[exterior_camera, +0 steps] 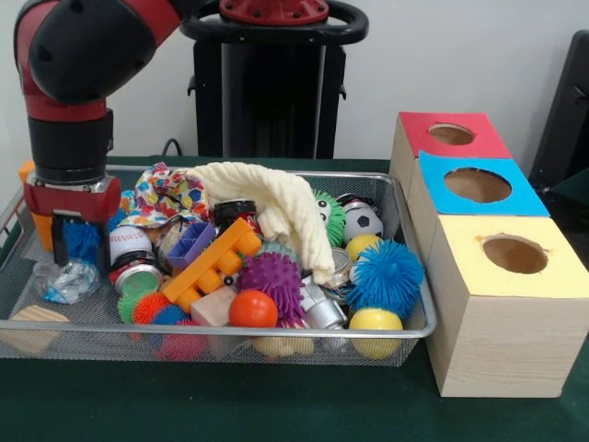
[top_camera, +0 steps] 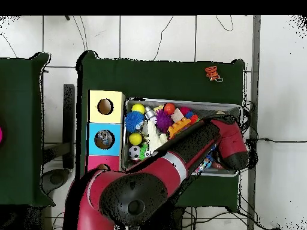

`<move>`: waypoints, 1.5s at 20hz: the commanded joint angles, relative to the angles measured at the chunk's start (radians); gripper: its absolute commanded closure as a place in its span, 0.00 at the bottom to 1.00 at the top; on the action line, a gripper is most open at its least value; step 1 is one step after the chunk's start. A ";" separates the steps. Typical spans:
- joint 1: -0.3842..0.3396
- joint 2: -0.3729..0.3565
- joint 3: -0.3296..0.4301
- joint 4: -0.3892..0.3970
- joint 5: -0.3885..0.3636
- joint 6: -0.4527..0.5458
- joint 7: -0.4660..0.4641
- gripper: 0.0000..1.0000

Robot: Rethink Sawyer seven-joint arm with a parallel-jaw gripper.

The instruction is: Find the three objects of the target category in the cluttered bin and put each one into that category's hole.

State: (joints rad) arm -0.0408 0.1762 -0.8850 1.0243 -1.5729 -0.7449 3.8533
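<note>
A wire mesh bin (exterior_camera: 230, 324) holds a heap of toys. My gripper (exterior_camera: 81, 247) hangs at the bin's left end, shut on a small blue spiky ball (exterior_camera: 83, 241) just above a clear plastic bag (exterior_camera: 64, 281). In the heap lie a larger blue spiky ball (exterior_camera: 385, 274), a purple spiky ball (exterior_camera: 271, 279), an orange ball (exterior_camera: 252, 308), yellow balls (exterior_camera: 375, 320), a soccer ball (exterior_camera: 362, 221) and a baseball (exterior_camera: 127, 244). Three wooden boxes stand to the right with holes in red (exterior_camera: 451, 134), blue (exterior_camera: 477, 185) and yellow (exterior_camera: 513, 254) tops. In the overhead view the arm (top_camera: 198, 144) hides the gripper.
A cream cloth (exterior_camera: 276, 207) drapes over the heap's middle, with a patterned fabric (exterior_camera: 166, 195) behind it. Orange plastic bricks (exterior_camera: 216, 261), a wooden block (exterior_camera: 213, 308), metal tins (exterior_camera: 138, 274) and a wooden disc (exterior_camera: 35, 324) also lie in the bin. A small red item (top_camera: 212, 73) lies outside on the green cloth.
</note>
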 commanded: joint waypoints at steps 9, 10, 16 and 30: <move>0.034 0.234 -0.008 -0.129 -0.022 0.133 0.199 0.00; 0.033 0.239 -0.010 -0.132 -0.020 0.132 0.195 0.00; -0.012 0.143 0.104 -0.102 0.079 0.154 -0.052 0.00; -0.108 -0.100 0.282 0.022 0.223 -0.011 -0.447 0.00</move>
State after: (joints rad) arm -0.1181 0.1464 -0.8349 1.0228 -1.4526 -0.6614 3.7526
